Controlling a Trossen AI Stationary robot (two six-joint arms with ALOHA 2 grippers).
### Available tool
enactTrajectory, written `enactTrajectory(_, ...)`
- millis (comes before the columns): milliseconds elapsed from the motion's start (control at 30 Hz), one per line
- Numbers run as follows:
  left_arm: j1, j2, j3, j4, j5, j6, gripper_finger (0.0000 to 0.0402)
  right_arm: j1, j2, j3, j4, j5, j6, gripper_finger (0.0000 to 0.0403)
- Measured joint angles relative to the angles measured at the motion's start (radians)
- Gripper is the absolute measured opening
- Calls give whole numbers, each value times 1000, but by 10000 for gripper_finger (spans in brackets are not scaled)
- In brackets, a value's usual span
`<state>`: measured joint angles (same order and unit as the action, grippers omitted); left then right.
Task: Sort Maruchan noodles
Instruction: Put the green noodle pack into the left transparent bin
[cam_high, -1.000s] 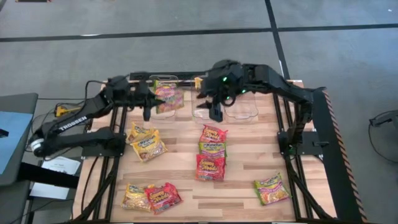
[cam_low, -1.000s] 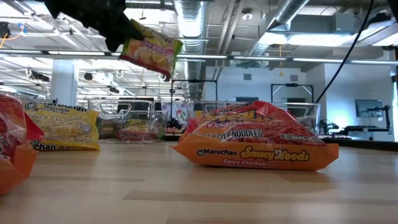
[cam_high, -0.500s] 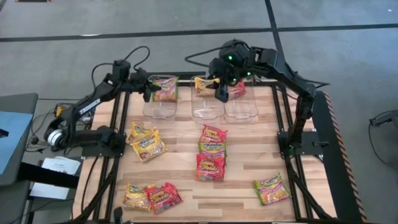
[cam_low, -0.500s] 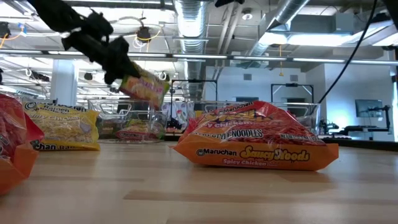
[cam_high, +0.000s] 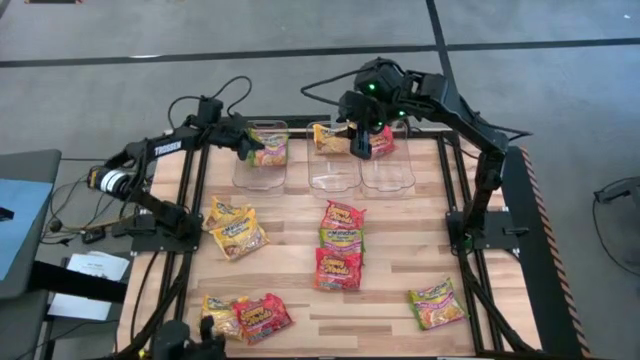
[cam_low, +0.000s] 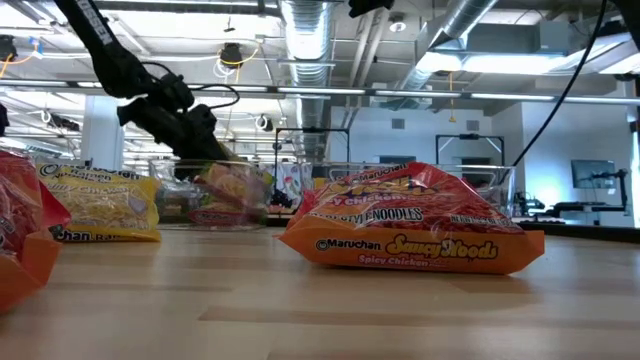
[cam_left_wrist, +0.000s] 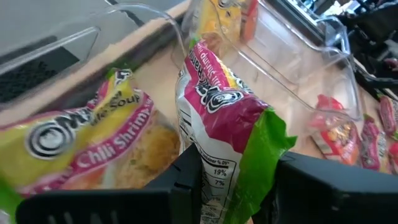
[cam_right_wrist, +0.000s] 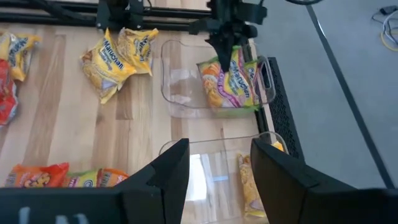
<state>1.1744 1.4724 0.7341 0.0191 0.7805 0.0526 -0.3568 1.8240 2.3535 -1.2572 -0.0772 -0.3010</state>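
My left gripper (cam_high: 248, 143) reaches in from the table's left over the left clear bin (cam_high: 243, 175) and is shut on a green Maruchan noodles packet (cam_left_wrist: 217, 106). Another green packet (cam_left_wrist: 81, 146) lies flat in that bin. My right gripper (cam_high: 358, 140) hangs open and holds nothing above the middle bin (cam_high: 333, 175), which holds a yellow packet (cam_high: 326, 138). The right bin (cam_high: 392, 178) holds a red packet (cam_high: 381, 146). More packets lie on the table. My left gripper pinches the green packet's near end (cam_left_wrist: 217, 180) between its two fingers, and the wrapper is crumpled there. The fingers slant down from the table's left. The packet sticks out ahead of them, down inside the bin (cam_low: 225, 185); whether it touches the packet below, I cannot tell.
Loose packets: two yellow ones (cam_high: 236, 230) near the left edge, a stack of red and green ones (cam_high: 340, 245) mid-table, a green one (cam_high: 436, 303) at the near right, and a yellow and a red one (cam_high: 246, 315) at the near left. Bare wood lies between them.
My left gripper has swung toward the far edge and gone down with the green packet, which has come from high above the table into the left bin. My right gripper has drifted toward the far edge, still open.
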Motion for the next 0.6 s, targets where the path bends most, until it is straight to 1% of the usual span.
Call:
enactTrajectory(100, 0, 24, 0, 50, -19, -6, 65, 0, 0, 0, 0, 0, -15, 191)
enactTrajectory(167, -1, 27, 0, 60, -51, 21, 66, -1, 0, 0, 0, 0, -15, 191)
enactTrajectory(333, -1, 34, 0, 50, -135, 58, 76, -13, 0, 0, -12, 0, -17, 191)
enactTrajectory(600, 0, 34, 0, 35, -210, 71, 94, -33, 0, 0, -29, 0, -22, 191)
